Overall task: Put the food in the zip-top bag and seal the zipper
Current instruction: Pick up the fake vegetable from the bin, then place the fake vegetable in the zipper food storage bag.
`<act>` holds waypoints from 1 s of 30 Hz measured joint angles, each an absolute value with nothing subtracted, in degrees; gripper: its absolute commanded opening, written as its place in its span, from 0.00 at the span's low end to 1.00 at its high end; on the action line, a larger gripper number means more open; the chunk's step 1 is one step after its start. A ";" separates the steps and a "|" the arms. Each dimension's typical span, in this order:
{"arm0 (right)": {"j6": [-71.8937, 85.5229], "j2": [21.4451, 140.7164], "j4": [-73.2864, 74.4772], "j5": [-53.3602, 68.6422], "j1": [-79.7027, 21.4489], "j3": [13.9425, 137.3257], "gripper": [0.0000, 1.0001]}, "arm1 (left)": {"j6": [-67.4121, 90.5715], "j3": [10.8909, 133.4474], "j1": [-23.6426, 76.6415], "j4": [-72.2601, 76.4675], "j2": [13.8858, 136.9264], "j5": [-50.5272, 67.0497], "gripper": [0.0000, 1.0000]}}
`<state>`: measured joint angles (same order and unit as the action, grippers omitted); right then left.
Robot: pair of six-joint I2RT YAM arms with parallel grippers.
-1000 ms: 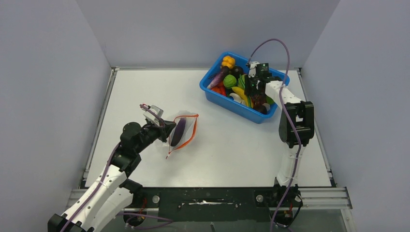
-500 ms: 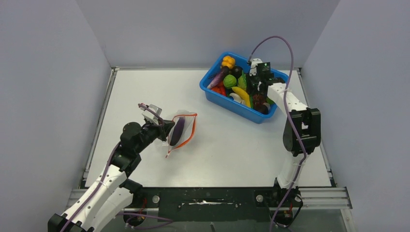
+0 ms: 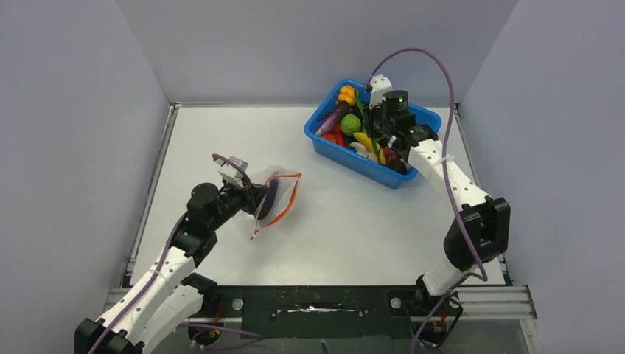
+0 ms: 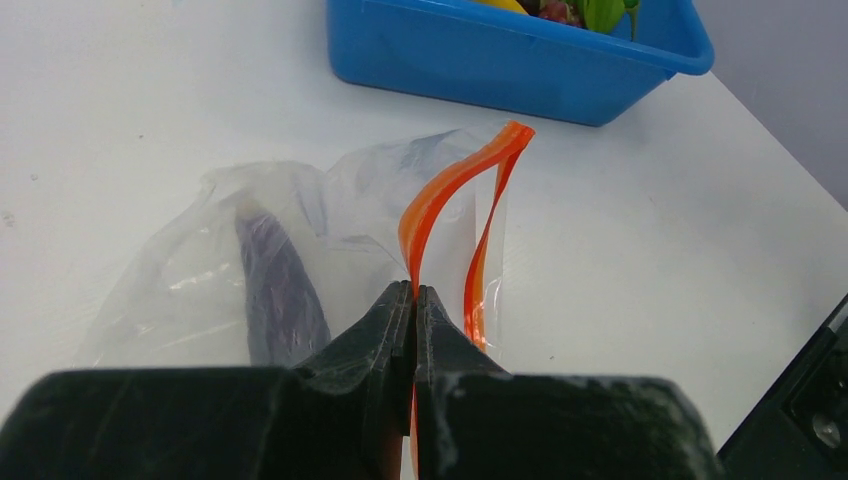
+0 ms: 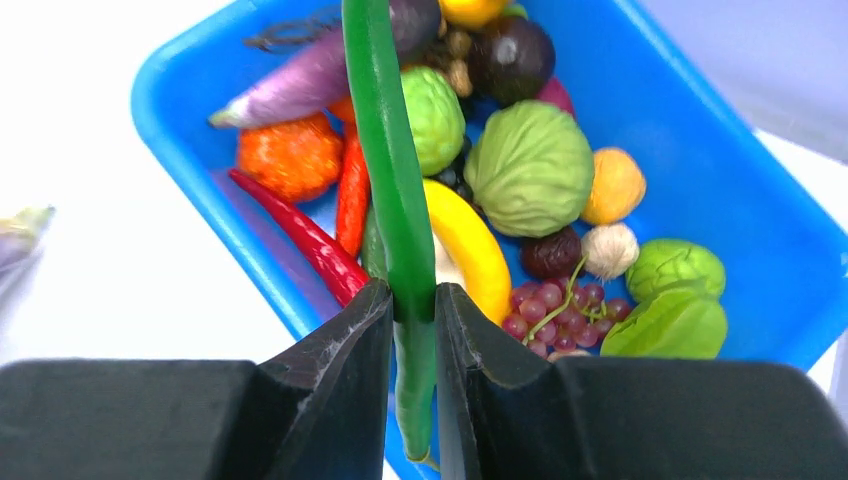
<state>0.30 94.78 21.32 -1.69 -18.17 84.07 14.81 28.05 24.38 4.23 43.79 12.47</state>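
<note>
The clear zip-top bag (image 3: 271, 200) lies left of the table's middle with a dark purple eggplant (image 4: 280, 295) inside. My left gripper (image 4: 413, 292) is shut on one side of its red-orange zipper (image 4: 440, 195) and holds the mouth up and open; it also shows in the top view (image 3: 258, 198). My right gripper (image 5: 412, 292) is shut on a long green pod (image 5: 390, 170) and holds it above the blue bin (image 5: 180, 130). In the top view the right gripper (image 3: 374, 139) and the pod (image 3: 368, 129) are over the bin (image 3: 324, 141).
The bin at the back right holds several toy foods: a yellow banana (image 5: 465, 245), green round fruit (image 5: 528, 165), red chilli (image 5: 305, 235), grapes (image 5: 545, 310), an orange piece (image 5: 285, 158). Grey walls close in the table on three sides.
My right arm has swung out and lifted the long green pod up out of the bin. My left gripper has kept its hold on the zipper, with the bag nearly still.
</note>
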 measured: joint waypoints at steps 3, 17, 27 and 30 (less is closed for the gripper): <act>-0.78 89.86 18.96 -1.85 -19.79 81.69 0.16 | 16.80 28.60 24.38 4.19 44.29 12.93 0.00; -6.17 67.72 5.52 11.62 -26.15 65.25 0.16 | 21.87 31.53 24.45 3.99 44.03 15.42 0.00; -10.87 61.23 -4.32 35.55 -32.82 61.63 0.19 | 24.71 34.54 24.45 3.68 44.38 18.96 0.00; -13.82 59.77 -7.20 41.76 -36.49 59.88 0.20 | 25.74 34.92 24.45 3.46 44.84 20.82 0.00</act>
<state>-13.82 59.77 -7.20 41.76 -36.49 59.88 25.74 34.92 24.45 3.46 44.84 20.82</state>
